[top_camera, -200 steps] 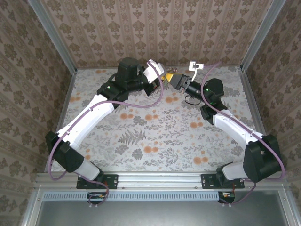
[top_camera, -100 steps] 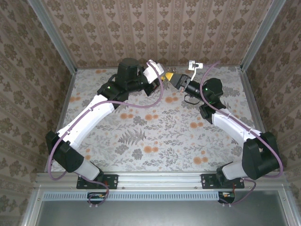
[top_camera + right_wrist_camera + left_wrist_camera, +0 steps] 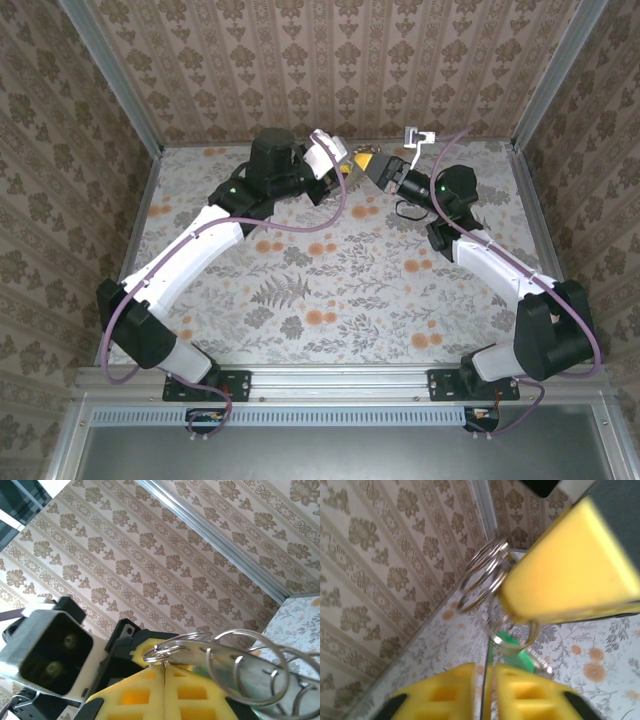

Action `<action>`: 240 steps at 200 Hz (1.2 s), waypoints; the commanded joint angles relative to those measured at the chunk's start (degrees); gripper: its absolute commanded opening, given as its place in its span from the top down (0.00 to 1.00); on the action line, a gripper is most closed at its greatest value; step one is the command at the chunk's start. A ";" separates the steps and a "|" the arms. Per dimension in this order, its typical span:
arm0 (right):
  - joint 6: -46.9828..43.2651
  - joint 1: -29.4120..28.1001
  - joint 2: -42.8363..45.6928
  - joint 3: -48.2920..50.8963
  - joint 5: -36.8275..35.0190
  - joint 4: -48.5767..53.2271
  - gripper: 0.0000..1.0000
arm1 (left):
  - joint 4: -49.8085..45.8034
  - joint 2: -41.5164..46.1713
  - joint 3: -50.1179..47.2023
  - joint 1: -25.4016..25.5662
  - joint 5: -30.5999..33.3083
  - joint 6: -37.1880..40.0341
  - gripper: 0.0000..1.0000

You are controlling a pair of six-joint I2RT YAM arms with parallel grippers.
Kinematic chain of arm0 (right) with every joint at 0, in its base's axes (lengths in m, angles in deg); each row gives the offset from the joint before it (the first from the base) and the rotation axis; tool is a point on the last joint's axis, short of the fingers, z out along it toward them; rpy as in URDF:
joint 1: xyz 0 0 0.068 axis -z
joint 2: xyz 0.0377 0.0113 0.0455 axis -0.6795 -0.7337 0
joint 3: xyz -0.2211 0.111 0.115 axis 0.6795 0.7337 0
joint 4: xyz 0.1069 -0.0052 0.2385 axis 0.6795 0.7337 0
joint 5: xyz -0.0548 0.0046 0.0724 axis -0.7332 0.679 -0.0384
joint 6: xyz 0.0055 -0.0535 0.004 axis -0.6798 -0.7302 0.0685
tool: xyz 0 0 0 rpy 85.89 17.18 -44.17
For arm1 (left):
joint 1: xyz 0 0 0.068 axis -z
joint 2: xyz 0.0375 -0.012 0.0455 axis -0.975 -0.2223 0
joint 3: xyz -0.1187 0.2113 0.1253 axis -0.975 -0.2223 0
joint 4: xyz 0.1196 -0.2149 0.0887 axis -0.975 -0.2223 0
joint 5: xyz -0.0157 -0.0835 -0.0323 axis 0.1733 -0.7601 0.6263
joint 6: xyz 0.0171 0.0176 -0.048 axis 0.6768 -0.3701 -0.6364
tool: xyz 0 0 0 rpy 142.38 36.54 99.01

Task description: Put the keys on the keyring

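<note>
left gripper (image 3: 482,669) and right gripper (image 3: 165,669) clenched on keyring (image 3: 496,577), green key (image 3: 512,652) hanging, back wall (image 3: 340,60) close, table (image 3: 330,275) open nearward

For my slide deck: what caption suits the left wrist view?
Left gripper and right gripper both pinch the silvery keyring, the green key hanging among its loops.

Nothing readable here: no lettering, label, brand, number or sign. The wallpaper (image 3: 330,60) and table (image 3: 330,270) carry only floral patterns.
</note>
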 commanded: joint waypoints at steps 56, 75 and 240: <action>0.59 1.78 -1.17 -0.62 5.27 -2.02 1.00 | 2.58 6.27 -4.54 -4.81 -2.02 -8.50 0.46; -0.47 2.33 -1.42 -0.83 6.88 -0.83 1.00 | 2.44 6.67 -4.16 -7.38 -7.41 -12.91 0.43; 7.11 2.81 -8.10 -7.71 13.29 1.92 1.00 | 21.43 2.44 -8.42 -12.02 -35.48 -57.01 0.54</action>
